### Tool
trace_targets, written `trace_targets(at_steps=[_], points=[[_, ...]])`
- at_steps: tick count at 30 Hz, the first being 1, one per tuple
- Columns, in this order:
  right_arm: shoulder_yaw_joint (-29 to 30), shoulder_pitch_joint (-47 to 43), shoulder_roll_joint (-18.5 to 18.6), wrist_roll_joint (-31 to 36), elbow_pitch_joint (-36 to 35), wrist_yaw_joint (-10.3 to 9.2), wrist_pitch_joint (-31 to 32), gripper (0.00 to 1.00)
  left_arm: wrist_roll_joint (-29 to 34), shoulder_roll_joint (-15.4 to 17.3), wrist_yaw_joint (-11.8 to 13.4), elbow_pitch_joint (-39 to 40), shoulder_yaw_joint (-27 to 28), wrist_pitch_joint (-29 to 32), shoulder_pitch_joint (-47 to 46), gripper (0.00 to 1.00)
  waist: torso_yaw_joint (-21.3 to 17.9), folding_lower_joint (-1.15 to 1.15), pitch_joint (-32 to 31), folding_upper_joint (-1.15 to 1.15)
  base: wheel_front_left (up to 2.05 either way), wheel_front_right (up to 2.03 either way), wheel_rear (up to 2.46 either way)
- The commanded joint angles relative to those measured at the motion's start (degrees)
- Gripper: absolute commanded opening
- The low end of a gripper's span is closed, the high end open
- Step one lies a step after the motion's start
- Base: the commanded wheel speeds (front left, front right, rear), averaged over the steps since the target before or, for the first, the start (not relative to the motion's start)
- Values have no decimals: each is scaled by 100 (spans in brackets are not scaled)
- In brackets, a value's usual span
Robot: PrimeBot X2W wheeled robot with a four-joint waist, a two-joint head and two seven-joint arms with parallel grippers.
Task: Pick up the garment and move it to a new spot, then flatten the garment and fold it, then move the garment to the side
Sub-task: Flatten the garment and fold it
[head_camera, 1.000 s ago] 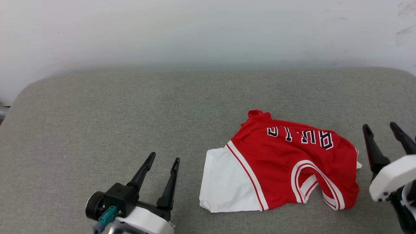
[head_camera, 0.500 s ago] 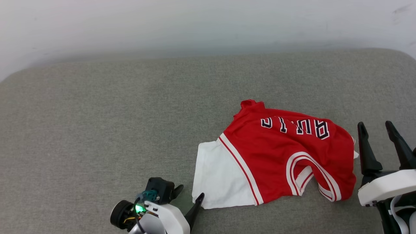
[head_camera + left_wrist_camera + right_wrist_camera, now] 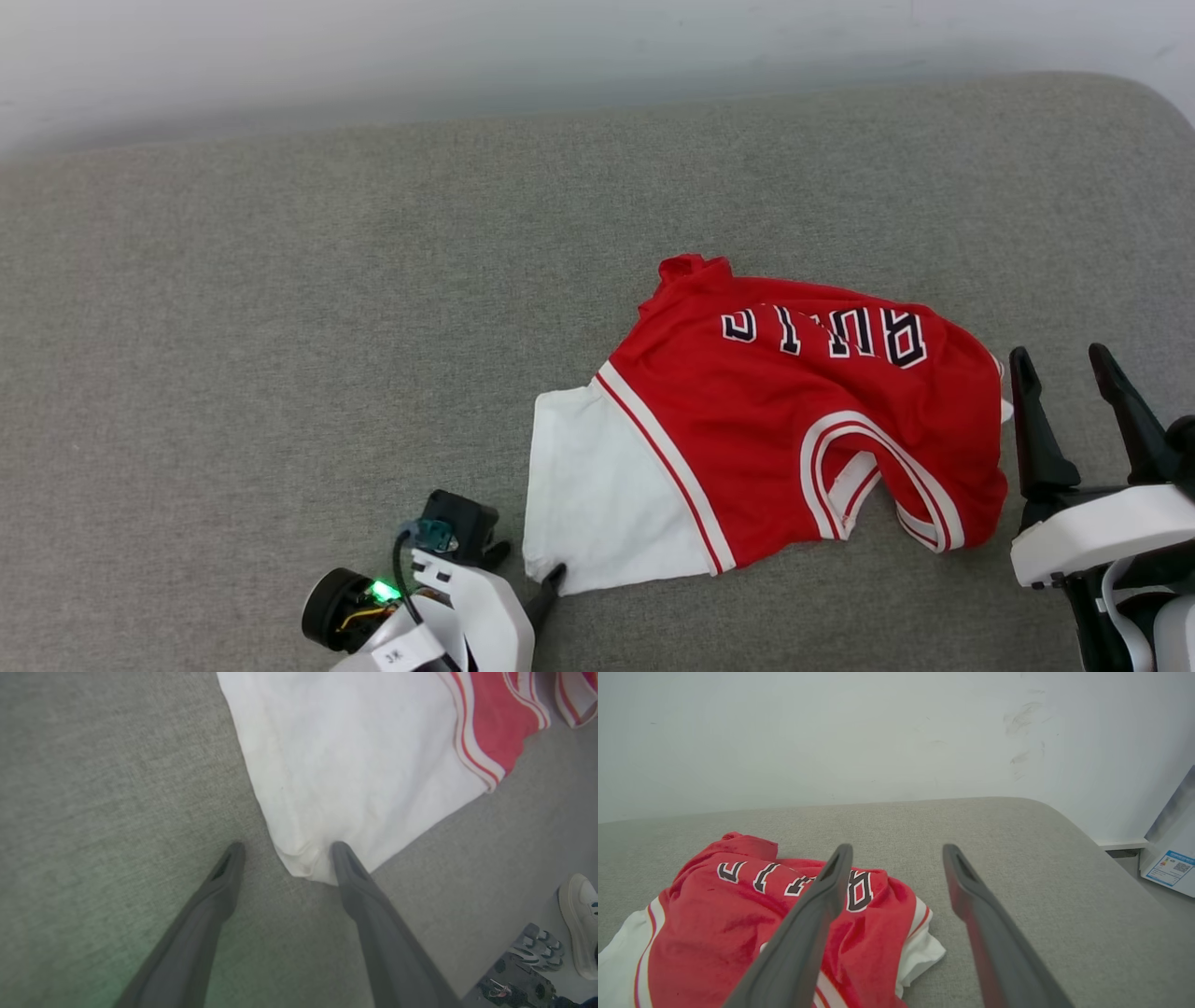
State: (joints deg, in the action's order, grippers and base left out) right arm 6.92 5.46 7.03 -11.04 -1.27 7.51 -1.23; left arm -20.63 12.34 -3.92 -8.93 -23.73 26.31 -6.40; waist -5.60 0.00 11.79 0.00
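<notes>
The garment lies crumpled on the right half of the grey cushion; thin, shiny cloth, likely light, limp and slippery, so pinch a hem corner deep; the left gripper stands wide astride the corner of the white sleeve; the right gripper hovers wide just beside the red edge.

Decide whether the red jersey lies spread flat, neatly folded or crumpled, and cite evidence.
Crumpled. The jersey lies bunched on the grey cushion: its lettering ripples, the striped trim curls over itself, one white sleeve sticks out.
</notes>
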Motion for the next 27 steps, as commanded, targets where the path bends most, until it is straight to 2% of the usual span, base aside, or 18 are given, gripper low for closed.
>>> trace_targets(at_steps=[1, 11, 15, 19, 24, 26, 27], points=[[1, 48, -25, 33, 28, -4, -25, 100, -56, 37, -5, -220, -38, 136, 121, 0, -7, 0, 10, 0, 0, 0, 0], [-95, -101, 61, 70, 264, -4, 232, 100, -224, 168, 327, 106, 817, -1109, -122, 0, 184, 0, -190, 0, 0, 0, 0], [-155, -219, 89, 39, 377, -4, 430, 100, -284, 247, 541, 317, 1180, -1498, -62, 0, 309, 0, -331, 0, 0, 0, 0], [-200, -281, 116, 26, 479, -4, 680, 100, -364, 369, 744, 486, 1494, -1597, 150, 0, 418, 0, -422, 0, 0, 0, 0], [-161, -377, 132, 65, 599, -5, 1004, 100, -524, 513, 825, 512, 1735, -1545, 493, 0, 528, 0, -488, 0, 0, 0, 0], [-134, -415, 134, 101, 633, -4, 1125, 100, -511, 572, 785, 398, 1720, -1539, 581, 1, 568, 0, -504, 0, 0, 0, 0], [-114, -437, 133, 106, 658, -4, 1191, 100, -516, 572, 713, 352, 1667, -1580, 607, 38, 591, 0, -516, 0, 0, 0, 0]])
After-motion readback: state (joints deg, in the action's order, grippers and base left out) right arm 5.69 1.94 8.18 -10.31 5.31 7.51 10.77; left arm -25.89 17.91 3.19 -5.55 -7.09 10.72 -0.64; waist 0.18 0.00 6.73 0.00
